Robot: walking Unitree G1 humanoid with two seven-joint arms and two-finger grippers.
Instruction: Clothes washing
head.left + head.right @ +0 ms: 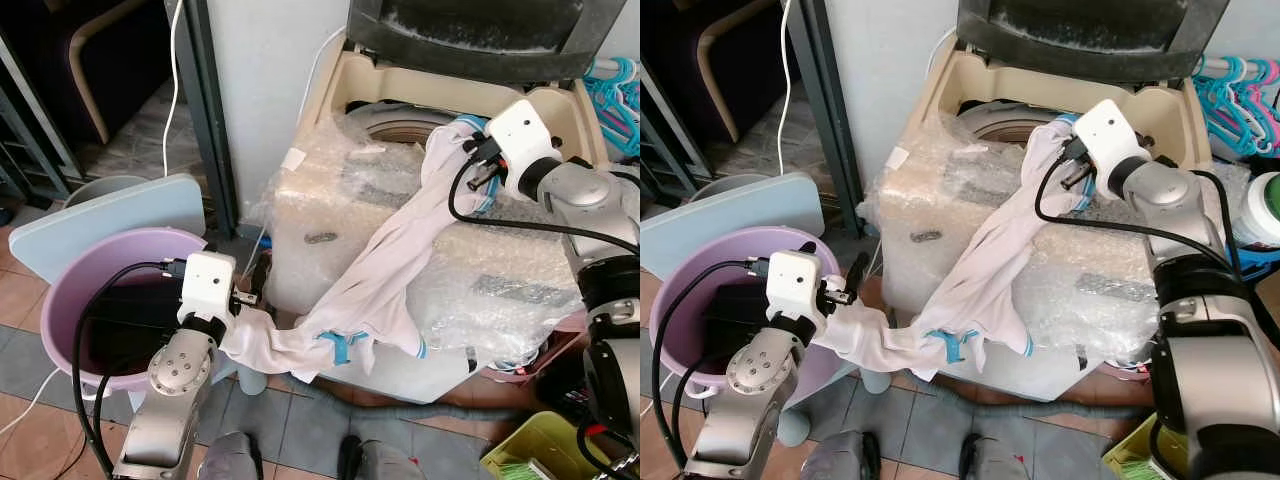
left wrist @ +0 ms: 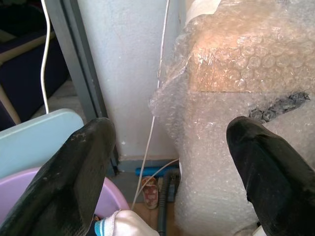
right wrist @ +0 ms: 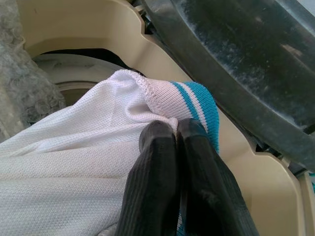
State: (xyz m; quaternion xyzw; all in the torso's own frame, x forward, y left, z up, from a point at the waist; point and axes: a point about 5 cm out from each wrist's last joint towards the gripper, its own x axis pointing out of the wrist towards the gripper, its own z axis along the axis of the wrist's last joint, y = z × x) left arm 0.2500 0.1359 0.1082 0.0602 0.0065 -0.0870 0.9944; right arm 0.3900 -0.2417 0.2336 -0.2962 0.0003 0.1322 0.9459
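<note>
From the head views we see the white knit shirt with teal trim stretched from the lilac plastic tub up to the bubble-wrapped cream top-loading washer. In the left wrist view, the left pincer stands apart, cloth beneath it. In the right wrist view, the right pincer is clamped on the shirt's bottom hem above the washer's drum. We judge loading underway; next, carry the hem over the opening and drop it.

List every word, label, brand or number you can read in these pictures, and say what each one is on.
None can be read.
Bubble-wrapped washing machine: dark marks under the wrap, too blurred to read.
White shirt: teal trim, no print visible.
Purple tub: no lettering.
Green-capped container: label cut off at the edge.
</note>
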